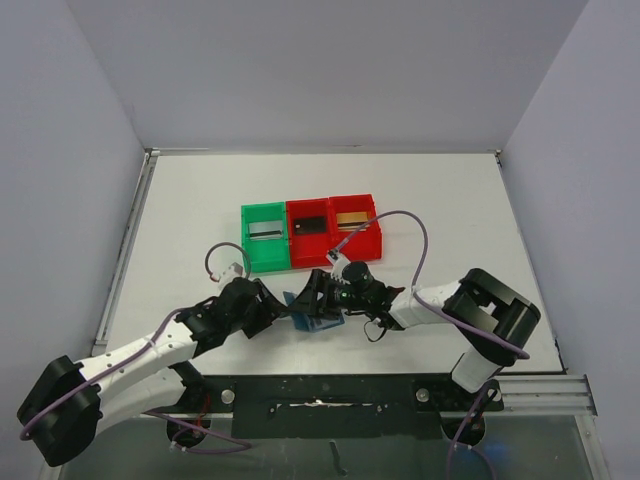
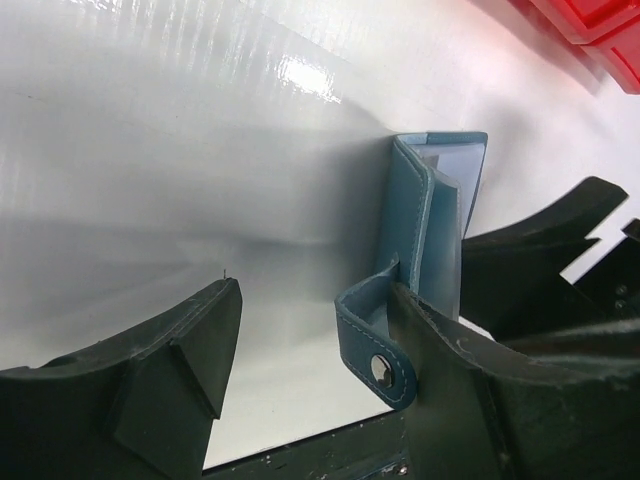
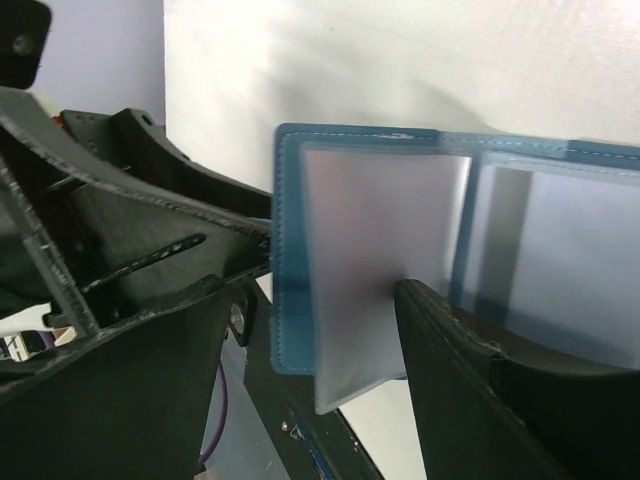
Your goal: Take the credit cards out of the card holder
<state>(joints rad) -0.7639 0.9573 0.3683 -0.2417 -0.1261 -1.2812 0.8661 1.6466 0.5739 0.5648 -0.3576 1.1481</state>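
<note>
The blue card holder [image 1: 316, 318] stands partly open on the white table between my two grippers. In the left wrist view the card holder [image 2: 428, 225] is on edge at the right, and its snap strap [image 2: 378, 350] rests against my right finger. My left gripper [image 2: 315, 300] [image 1: 284, 306] is open with the snap strap in its gap. In the right wrist view the card holder [image 3: 290, 250] is spread, showing frosted sleeves [image 3: 375, 260]. My right gripper [image 3: 312, 295] [image 1: 326, 294] is open around its left panel, one finger touching a sleeve. Credit cards [image 1: 311, 224] lie in the bins.
A green bin [image 1: 249, 250] and two red bins [image 1: 296, 250] [image 1: 374, 240] stand in a row just beyond the grippers, each with a card inside. The table's black front rail [image 1: 330, 392] runs close in front of the card holder. Walls close in the far side and both flanks.
</note>
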